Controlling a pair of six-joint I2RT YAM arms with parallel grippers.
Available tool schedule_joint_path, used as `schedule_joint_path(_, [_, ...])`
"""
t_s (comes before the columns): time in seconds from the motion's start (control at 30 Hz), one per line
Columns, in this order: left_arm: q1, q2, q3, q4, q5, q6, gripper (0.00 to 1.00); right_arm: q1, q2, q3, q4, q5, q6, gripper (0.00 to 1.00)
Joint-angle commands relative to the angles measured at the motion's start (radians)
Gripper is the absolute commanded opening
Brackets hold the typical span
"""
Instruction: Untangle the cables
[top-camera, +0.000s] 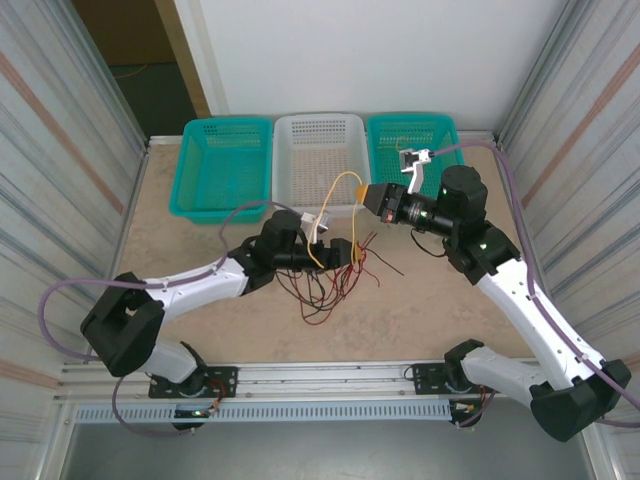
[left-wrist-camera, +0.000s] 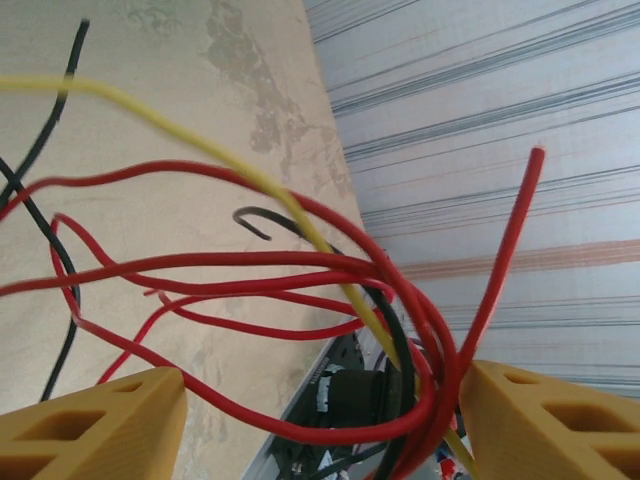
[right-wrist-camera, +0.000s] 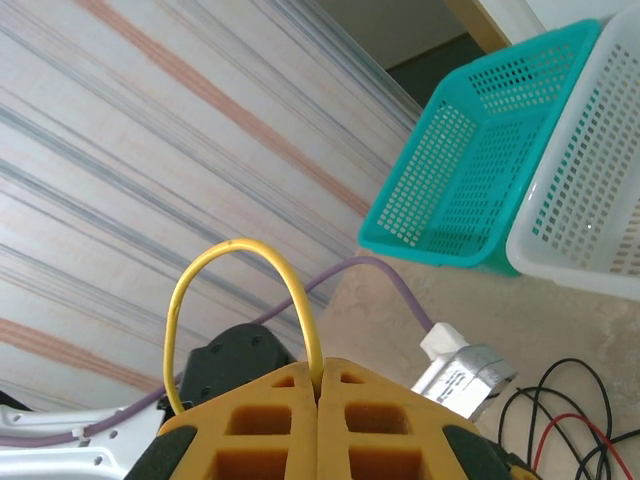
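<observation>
You're boxed in by ribbed walls (top-camera: 60, 120) close on both sides, so wide sweeps have little room. The table (top-camera: 204, 324) is flat, mottled beige, and probably smooth enough for wire to slide. Three baskets (top-camera: 318, 150) line its far edge. Your left gripper (left-wrist-camera: 320, 420) stands wide, with the tangled cables (top-camera: 325, 290) running between its fingers and trailing onto mid-table. Your right gripper (right-wrist-camera: 318, 385) is pinched on the yellow wire (right-wrist-camera: 235, 243), which arches out of it. Expect the cables to be light, thin and springy, keeping their bends and snagging each other. Take one near a free end and draw it out slowly.
</observation>
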Motion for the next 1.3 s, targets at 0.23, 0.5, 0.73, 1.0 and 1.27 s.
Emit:
schedule_joint_path(0.23, [-0.001, 0.102, 0.043, -0.169, -0.018, 0.035, 0.61, -0.012, -0.01, 0.12, 0.052, -0.011, -0.01, 0.0])
schedule_joint_path(0.5, [0.016, 0.12, 0.021, -0.232, -0.028, 0.043, 0.57, -0.069, -0.022, 0.174, 0.032, -0.016, -0.017, 0.0])
schedule_joint_path(0.73, [0.061, -0.082, 0.005, -0.281, -0.02, 0.107, 0.66, -0.08, -0.021, 0.2, -0.146, 0.121, -0.083, 0.0])
schedule_joint_path(1.0, [0.062, -0.301, 0.123, -0.536, -0.084, 0.332, 0.71, -0.08, -0.008, 0.202, -0.266, 0.232, -0.12, 0.0])
schedule_joint_path(1.27, [0.069, -0.339, 0.163, -0.493, -0.121, 0.38, 0.72, -0.064, 0.017, 0.211, -0.298, 0.221, -0.126, 0.0])
